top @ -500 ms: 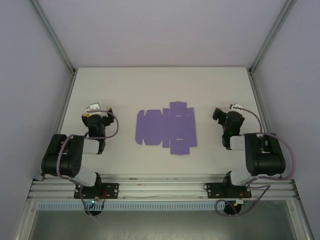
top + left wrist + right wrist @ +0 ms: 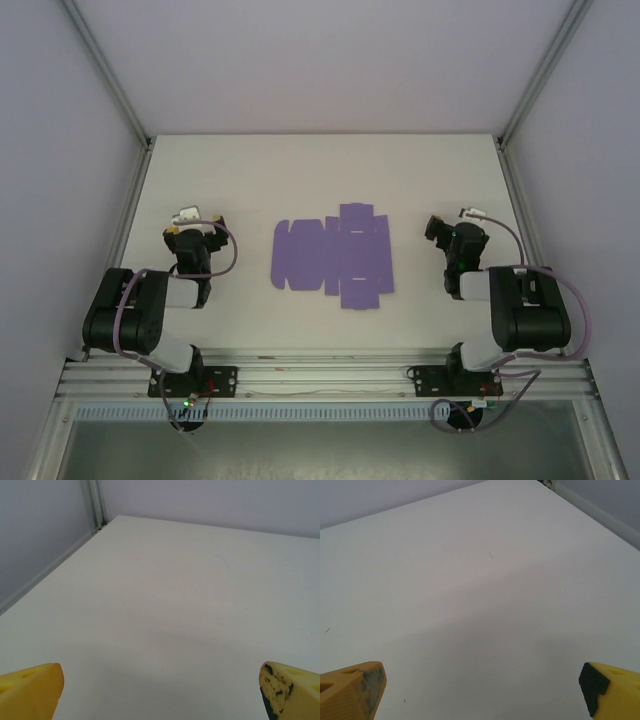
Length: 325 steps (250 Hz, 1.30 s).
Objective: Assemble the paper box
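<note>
As I read the bench from my side outward, I list the following.

Item one: mounting rail (image 2: 330,372) at the near edge, carrying both arm bases. I judge them set side by side so that the two arms share one working patch.

Item two: left arm (image 2: 135,315), folded back on itself. Its left gripper (image 2: 160,695) hangs over bare table (image 2: 175,580) with the yellow fingers (image 2: 31,692) spread wide and nothing between them.

Item three: right arm (image 2: 520,310), folded likewise. The right gripper (image 2: 481,692) is equally spread and empty, with one black-faced pad (image 2: 592,682) in view. I take the wide jaws as readiness, since a thin flap wants a broad approach.

Item four: the paper box (image 2: 333,257), purple, a flat die-cut sheet lying on the table between the two grippers and well apart from each. Flaps and tabs show along its edges. From above none appears raised, so I count assembly as not begun. Its central place looks deliberate: either arm can reach one side, one to pin and the other to fold.

Item five: bare tabletop beyond the sheet.

Item six: the pale back wall (image 2: 330,60) and slanting frame posts (image 2: 105,65), enclosing the cell.
</note>
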### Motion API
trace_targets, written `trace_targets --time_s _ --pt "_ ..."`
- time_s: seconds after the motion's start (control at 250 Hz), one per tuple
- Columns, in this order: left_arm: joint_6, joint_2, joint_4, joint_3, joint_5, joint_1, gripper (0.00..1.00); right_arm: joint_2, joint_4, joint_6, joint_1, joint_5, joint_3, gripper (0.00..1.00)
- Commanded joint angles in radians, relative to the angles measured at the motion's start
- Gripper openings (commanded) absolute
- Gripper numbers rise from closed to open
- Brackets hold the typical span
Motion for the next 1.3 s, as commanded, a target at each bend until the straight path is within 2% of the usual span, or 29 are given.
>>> trace_targets --time_s 0.0,0.416,0.568,0.632,0.771,0.899,1.027,1.127,1.211,1.295 --pt "0.009 -0.003 0.023 0.002 0.009 0.002 1.00 -0.015 0.014 0.007 0.000 0.009 0.016 1.00" --pt "0.009 -0.012 0.026 0.005 -0.004 0.002 1.00 -0.027 -0.001 0.018 -0.001 0.039 0.023 1.00" --pt "-0.005 -0.174 -0.297 0.104 -0.027 0.002 1.00 -0.145 -0.226 0.008 0.000 0.024 0.100 1.00" --pt "-0.059 -0.254 -0.412 0.143 -0.037 0.002 1.00 -0.198 -0.346 0.020 0.005 0.014 0.150 1.00" --pt "-0.189 -0.341 -0.639 0.239 0.102 -0.002 1.00 -0.266 -0.617 0.136 0.044 -0.030 0.291 1.00" --pt "-0.284 -0.337 -0.757 0.309 0.258 -0.039 1.00 -0.278 -0.811 0.193 0.178 -0.033 0.396 1.00" --pt "-0.341 -0.310 -0.848 0.347 0.281 -0.128 1.00 -0.216 -0.922 0.256 0.330 -0.113 0.468 0.93" --pt "-0.372 -0.266 -0.877 0.351 0.290 -0.201 1.00 -0.115 -0.940 0.324 0.438 -0.151 0.515 0.88" --pt "-0.399 -0.216 -0.862 0.335 0.302 -0.238 1.00 -0.014 -0.963 0.326 0.479 -0.278 0.575 0.76" --pt "-0.422 -0.176 -0.865 0.327 0.329 -0.247 1.00 0.069 -0.956 0.369 0.491 -0.315 0.611 0.62"
